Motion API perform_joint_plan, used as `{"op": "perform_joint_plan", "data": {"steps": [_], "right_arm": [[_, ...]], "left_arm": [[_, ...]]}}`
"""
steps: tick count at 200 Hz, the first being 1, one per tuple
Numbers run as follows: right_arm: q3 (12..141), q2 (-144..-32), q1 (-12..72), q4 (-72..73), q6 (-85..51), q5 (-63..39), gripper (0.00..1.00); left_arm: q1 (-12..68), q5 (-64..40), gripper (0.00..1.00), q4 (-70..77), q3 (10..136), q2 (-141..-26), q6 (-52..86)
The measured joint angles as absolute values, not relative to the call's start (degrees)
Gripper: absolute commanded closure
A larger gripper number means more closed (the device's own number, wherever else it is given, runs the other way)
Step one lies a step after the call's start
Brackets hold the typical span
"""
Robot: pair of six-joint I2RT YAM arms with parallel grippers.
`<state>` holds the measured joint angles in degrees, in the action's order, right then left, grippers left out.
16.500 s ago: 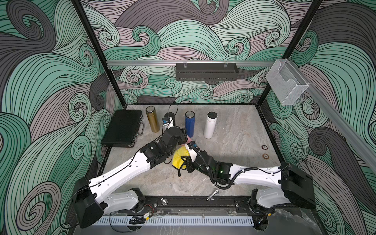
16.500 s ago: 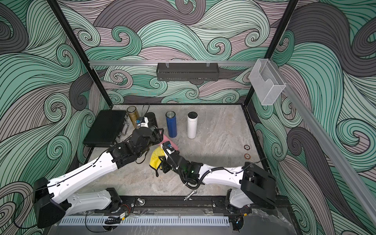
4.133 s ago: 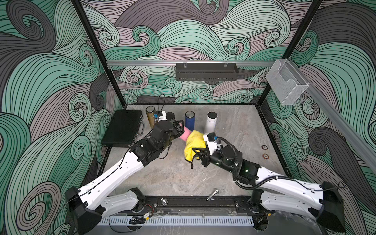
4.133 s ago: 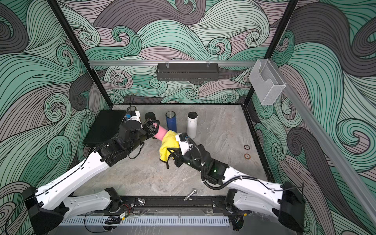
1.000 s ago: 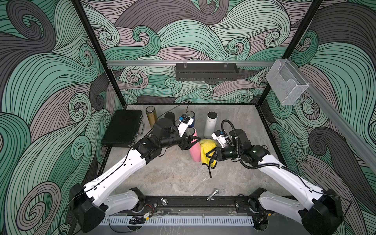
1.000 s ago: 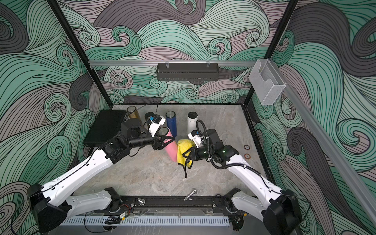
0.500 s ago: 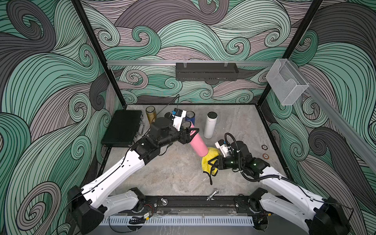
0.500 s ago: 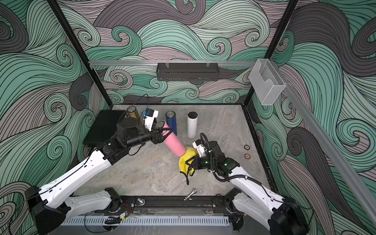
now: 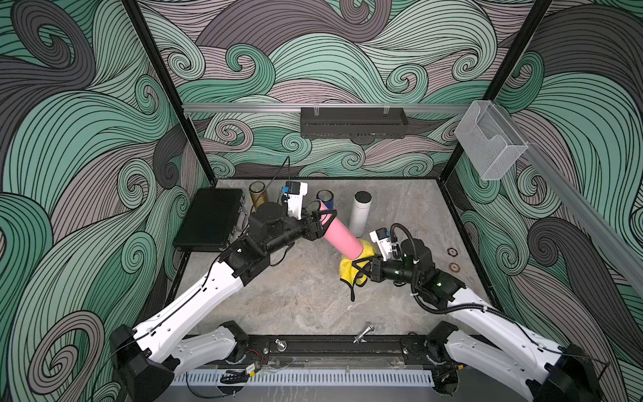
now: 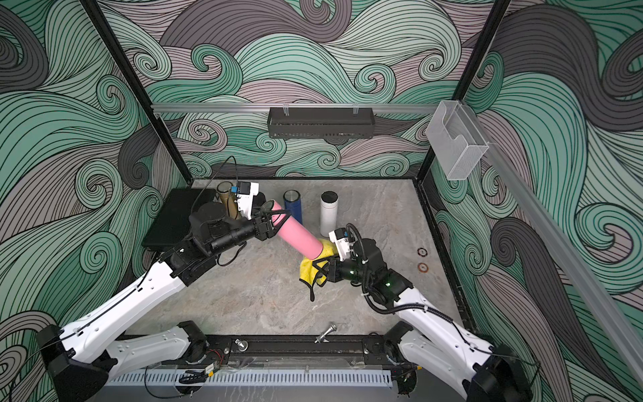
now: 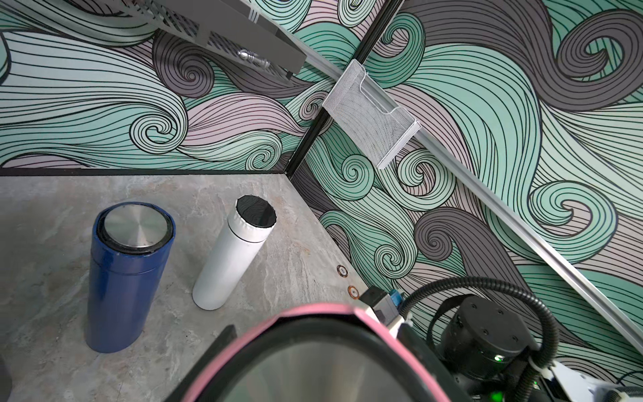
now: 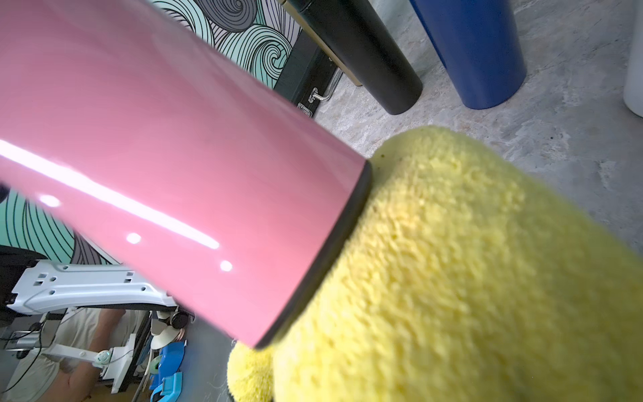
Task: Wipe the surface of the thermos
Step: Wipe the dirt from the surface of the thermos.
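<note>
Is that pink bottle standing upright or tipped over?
Tipped. The pink thermos slants, its lid end clamped in the left gripper and its base pressed against the yellow cloth.

Swirl-patterned walls (image 9: 313, 52) (green, grey, mauve) enclose a marbled grey floor (image 9: 295, 306).

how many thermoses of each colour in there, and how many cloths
pink thermos: 1
blue thermos: 1
white thermos: 1
gold thermos: 1
black thermos: 1
yellow cloth: 1
total: 6 (5 thermoses, 1 cloth)
</note>
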<state>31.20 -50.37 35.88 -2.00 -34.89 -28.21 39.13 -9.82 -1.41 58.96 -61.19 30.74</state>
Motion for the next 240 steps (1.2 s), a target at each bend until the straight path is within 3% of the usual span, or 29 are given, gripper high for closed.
{"op": "perform_joint_plan", "data": {"steps": [75, 132, 192, 240], "right_arm": [[30.74, -41.85, 35.9, -7.27, -36.34, -25.39, 1.0], [25.56, -51.22, 35.92, -3.14, -38.63, -22.98, 1.0], [29.54, -60.12, 37.21, 9.17, -39.05, -24.51, 1.0], [30.48, -58.67, 37.36, 9.13, -39.22, -24.32, 1.0]], "left_arm": [[39.13, -7.53, 1.0, -1.78, 55.88, -59.48, 30.28], [39.13, -8.49, 1.0, -1.93, 55.79, -57.34, 30.24], [39.13, -9.32, 1.0, -1.1, 55.66, -57.8, 30.96], [39.0, -9.28, 1.0, 1.19, 55.57, -59.4, 31.79]]}}
